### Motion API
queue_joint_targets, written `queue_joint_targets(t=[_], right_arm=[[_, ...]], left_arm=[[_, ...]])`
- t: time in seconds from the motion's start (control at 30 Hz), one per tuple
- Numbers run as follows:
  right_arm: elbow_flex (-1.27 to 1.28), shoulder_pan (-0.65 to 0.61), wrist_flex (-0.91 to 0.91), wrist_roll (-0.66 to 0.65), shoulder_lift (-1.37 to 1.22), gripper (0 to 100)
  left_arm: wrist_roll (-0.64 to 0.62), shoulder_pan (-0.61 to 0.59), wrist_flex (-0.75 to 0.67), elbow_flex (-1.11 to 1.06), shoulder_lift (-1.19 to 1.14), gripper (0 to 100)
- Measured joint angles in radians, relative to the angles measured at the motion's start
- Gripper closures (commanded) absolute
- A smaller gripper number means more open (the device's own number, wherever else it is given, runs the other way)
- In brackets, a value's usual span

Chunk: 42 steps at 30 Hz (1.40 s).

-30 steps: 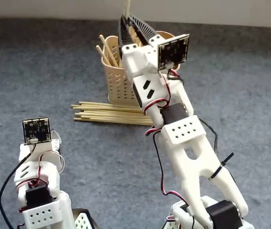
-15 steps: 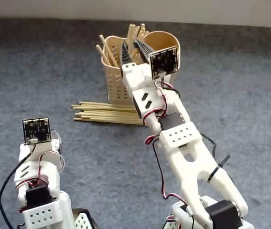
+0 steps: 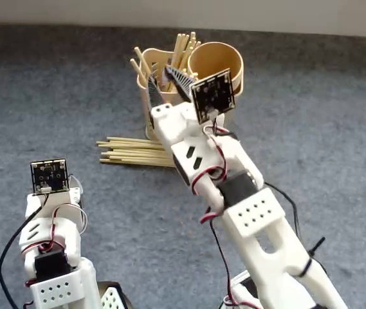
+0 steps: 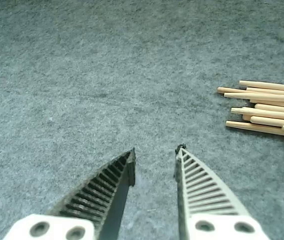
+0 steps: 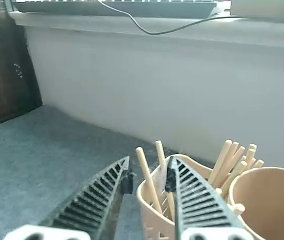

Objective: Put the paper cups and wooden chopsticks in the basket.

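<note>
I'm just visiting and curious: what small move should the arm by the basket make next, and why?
Probably lower the right gripper toward the loose chopsticks on the carpet in front of the basket. Its jaws stand open at the basket's rim, and that bundle is not yet in the basket, so going for it seems the sensible step.

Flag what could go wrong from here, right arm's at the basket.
1. The right gripper is open and appears astride the rim of the basket, close to the upright chopsticks. A sideways pull could snag a stick or tip the basket.
2. The loose chopsticks lie bunched flat on the carpet, partly under the right arm. A pinch may grab several or scatter them.
</note>
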<state>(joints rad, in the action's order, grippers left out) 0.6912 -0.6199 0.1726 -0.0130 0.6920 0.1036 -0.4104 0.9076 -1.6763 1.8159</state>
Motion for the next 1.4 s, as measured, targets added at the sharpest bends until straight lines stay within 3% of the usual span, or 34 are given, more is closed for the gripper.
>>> queue_joint_targets(t=[0.33,0.57,0.77,1.2,1.4], right_arm=[[0.026,-0.04,0.333,0.0,0.173,97.1],[0.187,-0.041,0.345,0.0,0.178,97.1],[0.313,-0.041,0.118,0.0,0.066,97.1],[0.327,-0.005,-0.382,0.0,-0.54,97.1],[0.287,0.029,-0.446,0.0,-0.697,97.1]], left_arm=[[0.0,0.0,0.0,0.0,0.0,86],[0.0,0.0,0.0,0.0,0.0,86],[0.0,0.0,0.0,0.0,0.0,86],[0.0,0.0,0.0,0.0,0.0,86],[0.0,0.0,0.0,0.0,0.0,86]])
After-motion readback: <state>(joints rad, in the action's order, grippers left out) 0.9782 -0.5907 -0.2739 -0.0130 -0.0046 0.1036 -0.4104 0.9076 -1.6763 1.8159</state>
